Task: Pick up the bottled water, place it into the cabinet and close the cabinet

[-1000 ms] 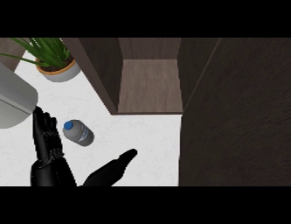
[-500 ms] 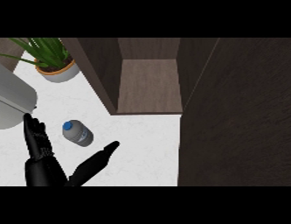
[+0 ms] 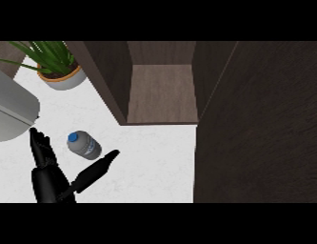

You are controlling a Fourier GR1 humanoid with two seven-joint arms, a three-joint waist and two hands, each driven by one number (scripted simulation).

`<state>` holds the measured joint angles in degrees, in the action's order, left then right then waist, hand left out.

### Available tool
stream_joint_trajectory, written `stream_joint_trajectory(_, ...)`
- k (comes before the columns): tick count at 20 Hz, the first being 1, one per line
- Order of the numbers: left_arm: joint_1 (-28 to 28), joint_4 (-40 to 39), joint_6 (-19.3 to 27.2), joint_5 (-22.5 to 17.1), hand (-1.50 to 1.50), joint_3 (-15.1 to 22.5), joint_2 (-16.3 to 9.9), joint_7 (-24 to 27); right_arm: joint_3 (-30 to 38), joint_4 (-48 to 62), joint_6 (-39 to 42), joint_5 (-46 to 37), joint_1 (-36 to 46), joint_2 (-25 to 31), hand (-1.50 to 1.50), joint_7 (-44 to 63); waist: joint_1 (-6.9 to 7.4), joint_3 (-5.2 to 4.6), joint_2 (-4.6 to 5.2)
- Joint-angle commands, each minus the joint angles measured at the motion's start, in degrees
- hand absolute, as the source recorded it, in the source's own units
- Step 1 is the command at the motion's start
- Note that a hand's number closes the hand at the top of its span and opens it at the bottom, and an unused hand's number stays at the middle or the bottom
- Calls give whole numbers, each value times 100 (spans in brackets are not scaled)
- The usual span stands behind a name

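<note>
From the head view I see the bottled water (image 3: 84,145) standing on the white counter (image 3: 153,162), between my one visible hand's (image 3: 50,178) straight, spread fingers (image 3: 40,145) and thumb, untouched, below-left of the open cabinet (image 3: 162,93).

Matte black hand (image 3: 48,178): long slim segmented fingers (image 3: 40,145), tapered thumb (image 3: 99,166).
</note>
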<state>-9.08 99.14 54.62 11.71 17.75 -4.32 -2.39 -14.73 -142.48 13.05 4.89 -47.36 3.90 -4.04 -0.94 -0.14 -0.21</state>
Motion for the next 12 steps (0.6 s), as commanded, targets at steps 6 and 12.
stream_joint_trajectory(6,-40,-1401,-906,-1840,-150,-1260,370,2421,334,-414,126,283,-437,247,-150,-225,43,4,8)
stream_joint_trajectory(12,186,-2786,-1517,-2762,-150,-1697,430,3811,-188,-677,216,29,-1070,221,-150,-536,-10,0,4)
